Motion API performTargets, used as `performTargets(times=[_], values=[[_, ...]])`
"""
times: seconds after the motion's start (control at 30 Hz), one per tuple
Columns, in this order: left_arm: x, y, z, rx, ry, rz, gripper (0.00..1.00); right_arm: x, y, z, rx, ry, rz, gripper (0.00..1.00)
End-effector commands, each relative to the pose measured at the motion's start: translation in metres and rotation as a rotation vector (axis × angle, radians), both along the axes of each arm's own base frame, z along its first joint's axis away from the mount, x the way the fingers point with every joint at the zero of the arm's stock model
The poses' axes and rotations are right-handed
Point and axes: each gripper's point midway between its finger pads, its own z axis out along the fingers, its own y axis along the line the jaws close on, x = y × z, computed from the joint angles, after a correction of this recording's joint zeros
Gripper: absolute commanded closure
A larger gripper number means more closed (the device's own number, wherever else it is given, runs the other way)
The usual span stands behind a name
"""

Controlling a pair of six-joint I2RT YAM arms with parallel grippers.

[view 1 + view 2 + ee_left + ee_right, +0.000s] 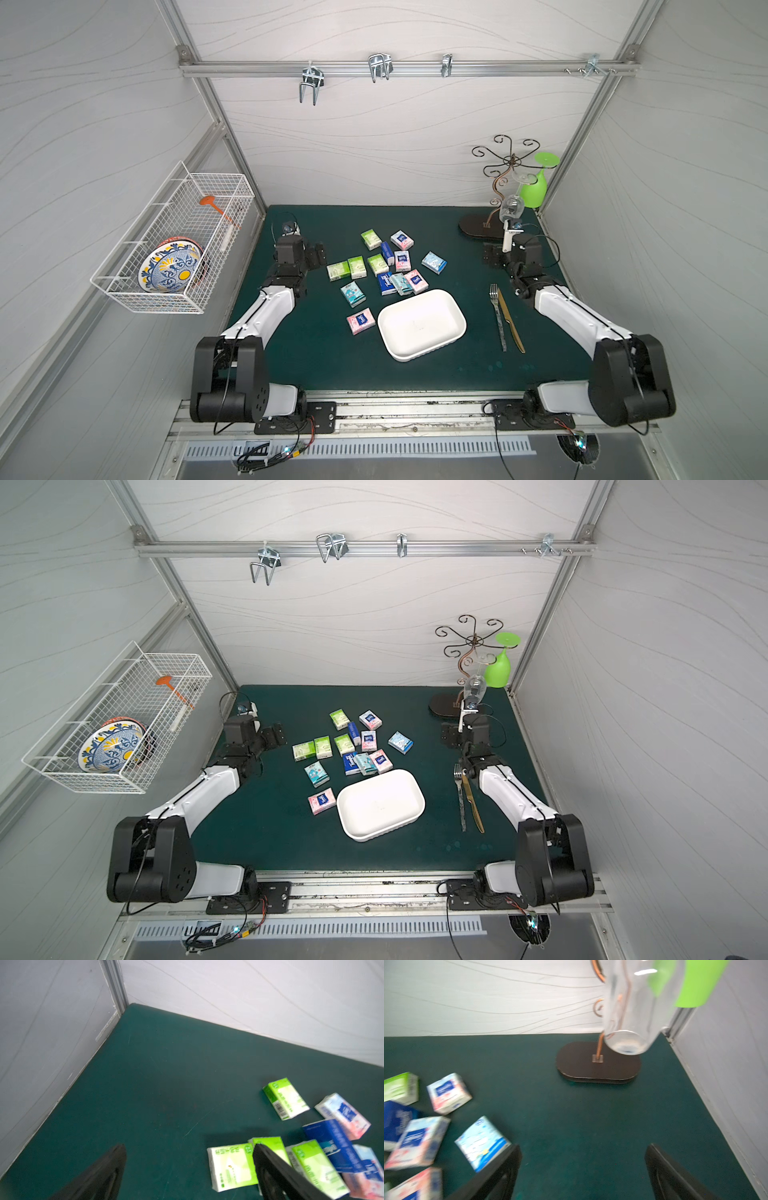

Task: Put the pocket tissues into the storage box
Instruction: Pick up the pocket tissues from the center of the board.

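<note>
Several pocket tissues (386, 266) in green, pink, light blue and dark blue wrappers lie scattered mid-table in both top views. Just in front of them sits the white storage box (422, 324), with nothing in it. My left gripper (315, 254) hovers open to the left of the packets, and in the left wrist view one finger of that gripper (189, 1147) overlaps a green packet (231, 1165). Open as well, my right gripper (492, 255) stands right of the packets. In the right wrist view a light blue packet (481, 1142) lies beside the gripper (584, 1147), only bare mat between the jaws.
A fork (496, 311) and a gold knife (511, 324) lie right of the box. Behind the right gripper a scrolled stand (478, 228) carries a clear glass (509, 208) and a green glass (536, 187). A wire basket (174, 245) holding plates hangs on the left wall.
</note>
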Motion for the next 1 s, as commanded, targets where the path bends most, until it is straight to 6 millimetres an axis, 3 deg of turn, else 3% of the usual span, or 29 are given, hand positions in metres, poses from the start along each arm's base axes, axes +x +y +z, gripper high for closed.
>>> performTargets(times=[0.0, 0.2, 0.33, 0.53, 0.73, 0.97], values=[[-0.033, -0.011, -0.026, -0.13, 0.219, 0.077, 0.0, -0.048, 0.031, -0.03, 0.013, 0.248, 0.075, 0.01], [-0.047, -0.051, -0.038, -0.213, 0.309, 0.07, 0.0, -0.075, 0.119, -0.02, 0.2, 0.483, 0.405, 0.01], [-0.061, -0.073, -0.049, -0.282, 0.37, 0.059, 0.0, -0.069, 0.152, -0.03, 0.157, 0.515, 0.568, 0.02], [-0.078, -0.092, -0.061, -0.349, 0.437, -0.025, 0.0, -0.03, 0.168, -0.049, 0.046, 0.532, 0.659, 0.02], [-0.091, -0.11, -0.074, -0.335, 0.548, -0.17, 0.01, 0.011, 0.175, -0.085, -0.046, 0.6, 0.657, 0.01], [-0.073, -0.124, -0.078, -0.366, 0.598, -0.215, 0.01, 0.041, 0.168, -0.125, -0.169, 0.618, 0.636, 0.01]])
